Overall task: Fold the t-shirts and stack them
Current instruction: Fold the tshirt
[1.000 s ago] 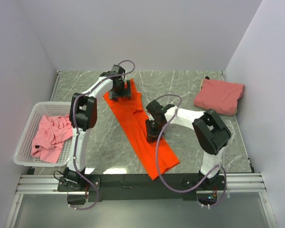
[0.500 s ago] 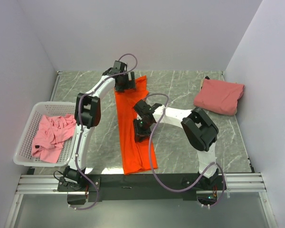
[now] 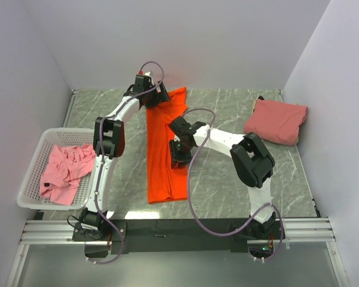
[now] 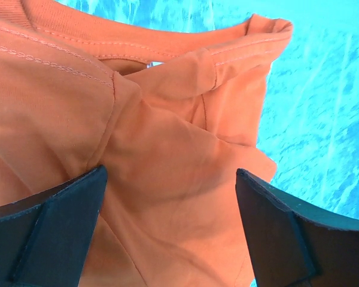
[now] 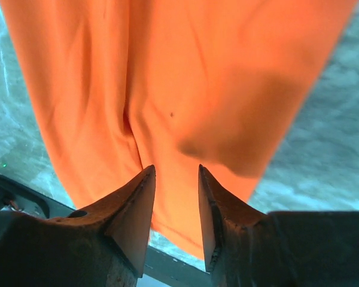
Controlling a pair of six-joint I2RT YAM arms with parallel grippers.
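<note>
The bright orange t-shirt (image 3: 163,173) lies as a long narrow strip running from the back of the table toward the front edge. My left gripper (image 3: 151,97) hovers over its far collar end; in the left wrist view its jaws (image 4: 170,173) stand wide open above the rumpled orange cloth (image 4: 167,113), clamping nothing. My right gripper (image 3: 179,156) sits over the strip's middle right edge, its jaws (image 5: 175,168) partly open with flat orange cloth (image 5: 185,72) showing between them. A folded salmon-pink t-shirt (image 3: 276,121) rests at the back right. A lighter pink t-shirt (image 3: 64,171) lies crumpled in the basket.
The white perforated basket (image 3: 31,173) stands at the left edge of the grey marble table (image 3: 239,179). White walls close in the back and both sides. A black rail (image 3: 179,227) with the arm bases runs along the front.
The orange shirt has swung from a diagonal lie to nearly straight front-to-back and shifted left. Both grippers moved back with it; the left one has moved back to the collar.
</note>
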